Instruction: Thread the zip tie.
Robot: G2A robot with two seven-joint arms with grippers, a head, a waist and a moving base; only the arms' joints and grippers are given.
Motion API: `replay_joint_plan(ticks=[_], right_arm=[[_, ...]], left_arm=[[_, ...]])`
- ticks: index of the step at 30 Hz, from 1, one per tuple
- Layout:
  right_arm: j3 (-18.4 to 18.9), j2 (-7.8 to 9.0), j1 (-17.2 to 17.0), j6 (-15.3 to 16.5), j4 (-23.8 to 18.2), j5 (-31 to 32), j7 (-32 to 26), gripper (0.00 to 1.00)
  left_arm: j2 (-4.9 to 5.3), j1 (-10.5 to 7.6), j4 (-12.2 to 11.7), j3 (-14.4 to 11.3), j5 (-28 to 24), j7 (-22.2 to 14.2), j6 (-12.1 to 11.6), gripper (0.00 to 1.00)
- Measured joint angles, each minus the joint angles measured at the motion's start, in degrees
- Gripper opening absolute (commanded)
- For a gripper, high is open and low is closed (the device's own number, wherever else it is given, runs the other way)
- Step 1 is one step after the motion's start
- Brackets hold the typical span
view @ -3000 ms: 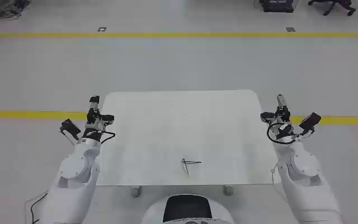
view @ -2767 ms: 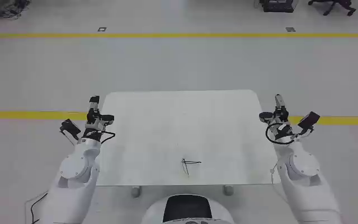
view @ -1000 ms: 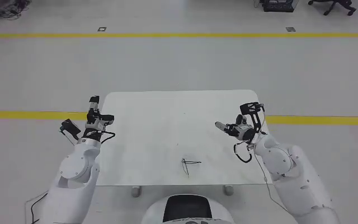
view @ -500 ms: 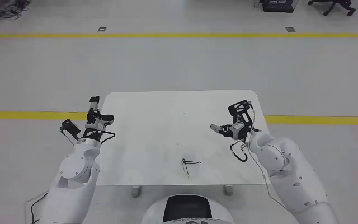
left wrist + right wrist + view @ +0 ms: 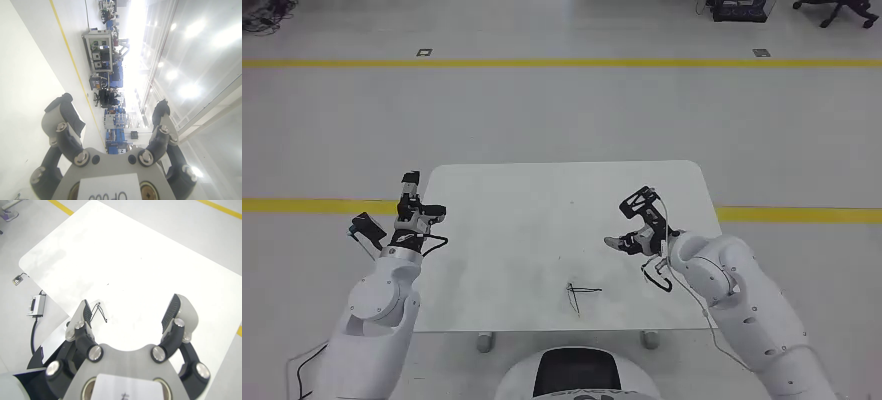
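Zip tie (image 5: 102,314): thin black strap(s) lying flat on table (image 5: 542,200), at near edge, approx mid-width. Two strands cross in a narrow V; cannot tell if one tie bent or two ties. Untouched, not threaded.
Ends: small knobs at strand ends in right wrist view; too small to tell head from tail.
Handling (est.): v. light, thin, flexible but springy; likely slick plastic. Lies flush w/ surface, so little to pinch; may skid or flick away under a pad. Not fragile.
Grip pt (est.): pinch across strap close to head end w/ one gripper, leaving tail tip free. Second gripper takes tail a short way behind tip, to feed it into head slot.
Right gripper (image 5: 130,300): fingers wide apart, nothing between them. Above table, farther in and to right of tie, angled down at surface; apart from tie.
Left gripper (image 5: 113,100): fingers apart, nothing held. Just off table's left edge, pointed out at the room, well apart from tie.
Step (est.): approach for first pick; task at its start.
Risk (est.): crossed strands, so pads may catch both or neither. Needs low, precise closure.
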State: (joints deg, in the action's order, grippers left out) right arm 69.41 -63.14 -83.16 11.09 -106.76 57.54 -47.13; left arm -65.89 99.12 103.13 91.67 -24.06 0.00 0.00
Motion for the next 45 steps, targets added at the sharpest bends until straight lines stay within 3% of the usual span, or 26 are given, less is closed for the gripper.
replay_joint_plan(ticks=[11, 14, 16, 25, 45], right_arm=[[-0.2, 0.09, 0.1, 0.5, 0.1, 0.4, -0.4, 1.00], [-0.2, 0.48, 0.7, 6.4, 1.5, 0.8, -2.5, 1.00], [-0.7, 0.63, 1.2, 8.5, 2.2, 0.5, -3.8, 1.00], [-9.3, 1.97, 6.1, 8.4, 5.1, -1.0, -8.4, 1.00], [-9.2, 1.97, 6.1, 8.4, 5.1, -1.0, -8.4, 1.00]], left_arm=[[0.00, 0.00, 0.0, 0.0, 0.0, 0.0, 0.0, 1.00], [0.00, 0.00, 0.0, 0.0, 0.0, 0.0, 0.0, 1.00], [0.00, 0.00, 0.0, 0.0, 0.0, 0.0, 0.0, 1.00], [0.00, 0.00, 0.0, 0.0, 0.0, 0.0, 0.0, 1.00], [0.00, 0.00, 0.0, 0.0, 0.0, 0.0, 0.0, 1.00]])
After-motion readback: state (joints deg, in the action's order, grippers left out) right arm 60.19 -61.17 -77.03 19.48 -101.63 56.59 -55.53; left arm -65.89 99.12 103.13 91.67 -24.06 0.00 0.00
